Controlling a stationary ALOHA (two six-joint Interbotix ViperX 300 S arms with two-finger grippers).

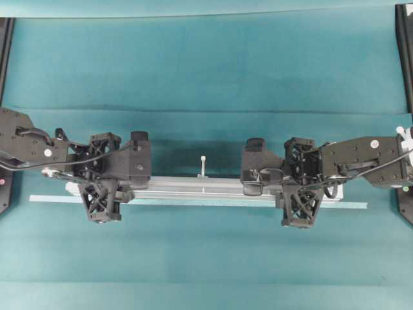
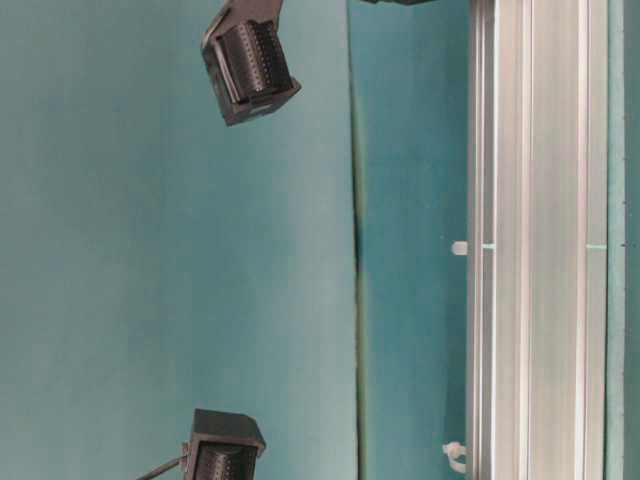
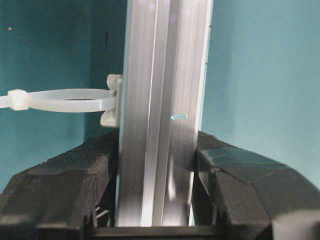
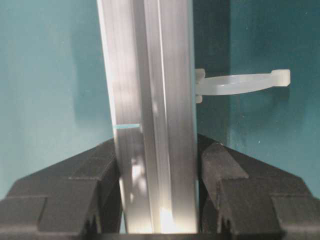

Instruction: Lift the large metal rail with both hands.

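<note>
The large metal rail (image 1: 200,186), a long grooved silver bar, runs left to right across the teal cloth. It also shows in the table-level view (image 2: 540,240). My left gripper (image 1: 102,182) straddles its left part. In the left wrist view this gripper (image 3: 156,165) is shut on the rail (image 3: 160,75), with both fingers pressed to its sides. My right gripper (image 1: 299,184) straddles the right part. In its wrist view the right gripper (image 4: 157,165) has the rail (image 4: 150,60) between its fingers, and a thin dark gap shows at the right finger (image 4: 225,170).
White zip ties stick out from the rail's far side (image 1: 202,165) (image 3: 65,100) (image 4: 240,82). A thin pale tape strip (image 1: 348,205) lies along the rail's near side. Black arm parts (image 2: 250,65) (image 2: 222,450) hang above the cloth. Dark frames stand at the table's side edges (image 1: 405,58).
</note>
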